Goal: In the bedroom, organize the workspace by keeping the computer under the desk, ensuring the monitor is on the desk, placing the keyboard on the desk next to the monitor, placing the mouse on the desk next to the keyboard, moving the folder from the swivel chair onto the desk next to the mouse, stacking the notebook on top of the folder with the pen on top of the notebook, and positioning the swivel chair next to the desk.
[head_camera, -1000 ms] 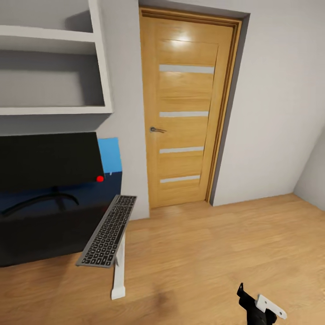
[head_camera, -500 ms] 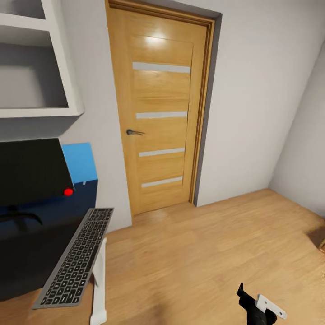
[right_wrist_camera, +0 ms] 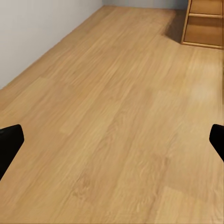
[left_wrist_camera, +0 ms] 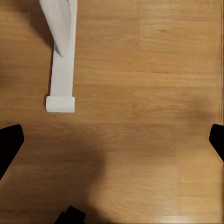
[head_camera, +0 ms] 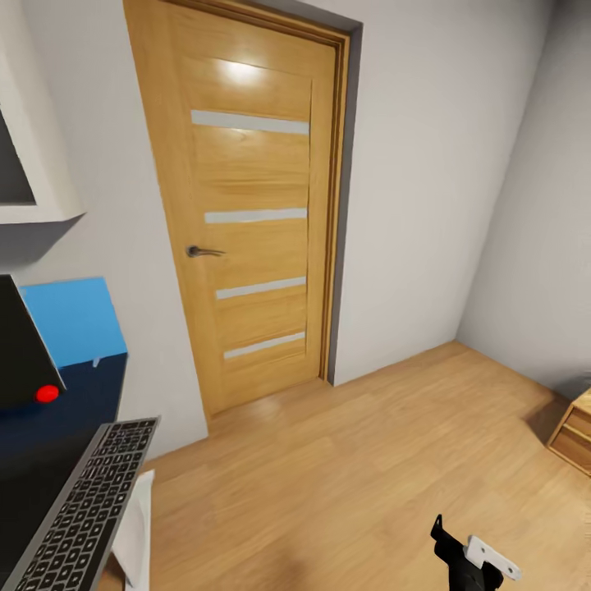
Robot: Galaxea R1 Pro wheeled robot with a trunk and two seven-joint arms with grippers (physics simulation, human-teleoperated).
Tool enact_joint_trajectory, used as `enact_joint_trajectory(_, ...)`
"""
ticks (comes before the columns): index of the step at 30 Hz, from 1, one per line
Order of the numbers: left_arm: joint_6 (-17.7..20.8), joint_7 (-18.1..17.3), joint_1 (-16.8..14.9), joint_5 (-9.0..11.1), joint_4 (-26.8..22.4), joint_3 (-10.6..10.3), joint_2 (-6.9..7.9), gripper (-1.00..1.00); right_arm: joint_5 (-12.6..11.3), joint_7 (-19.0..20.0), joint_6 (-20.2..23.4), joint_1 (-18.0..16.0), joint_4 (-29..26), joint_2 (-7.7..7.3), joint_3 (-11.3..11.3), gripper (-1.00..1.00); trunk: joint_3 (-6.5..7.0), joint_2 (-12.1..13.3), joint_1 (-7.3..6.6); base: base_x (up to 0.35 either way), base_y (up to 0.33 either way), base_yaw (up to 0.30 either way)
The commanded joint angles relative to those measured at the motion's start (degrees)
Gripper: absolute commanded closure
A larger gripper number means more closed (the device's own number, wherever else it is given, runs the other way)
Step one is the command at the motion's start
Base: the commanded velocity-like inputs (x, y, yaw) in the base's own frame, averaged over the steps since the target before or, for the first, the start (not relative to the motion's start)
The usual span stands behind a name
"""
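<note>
Wood floor (head_camera: 353, 460) and the closed door (head_camera: 246, 205) dominate your head view, with the desk (head_camera: 49, 410) at the far left carrying the keyboard (head_camera: 82, 509) along its right edge and the monitor (head_camera: 20, 353) corner with its red dot just behind. Your left gripper (left_wrist_camera: 112, 140) has fingers spread, empty, above the desk's white leg (left_wrist_camera: 60, 70). Your right gripper (right_wrist_camera: 112, 140) is also spread wide over bare floor near a wooden cabinet (right_wrist_camera: 205, 23).

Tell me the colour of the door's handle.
Dark metallic grey, on the light wooden door; the handle shows best in the head view.
</note>
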Motion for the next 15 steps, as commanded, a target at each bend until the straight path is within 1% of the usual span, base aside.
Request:
enact_joint_trajectory(1, 0.2, 0.42, 0.01, 0.25, -0.15, -0.17, 0.07, -1.0, 0.02, -0.53, 0.0, -0.03, -0.03, 0.0, 0.48, -1.0, 0.01, -0.03, 0.04, 0.325, 0.0, -0.227)
enact_joint_trajectory(11, 0.2, 0.42, 0.01, 0.25, -0.11, -0.17, 0.03, -1.0, 0.0, -0.53, 0.0, -0.03, -0.03, 0.04, 0.48, -1.0, 0.57, -0.03, 0.04, 0.325, 0.0, -0.219)
enact_joint_trajectory(15, 0.2, 0.42, 0.01, 0.25, -0.07, -0.17, -0.01, -1.0, -0.03, -0.53, 0.0, -0.03, -0.03, 0.06, 0.48, -1.0, 0.82, -0.03, 0.04, 0.325, 0.0, -0.096)
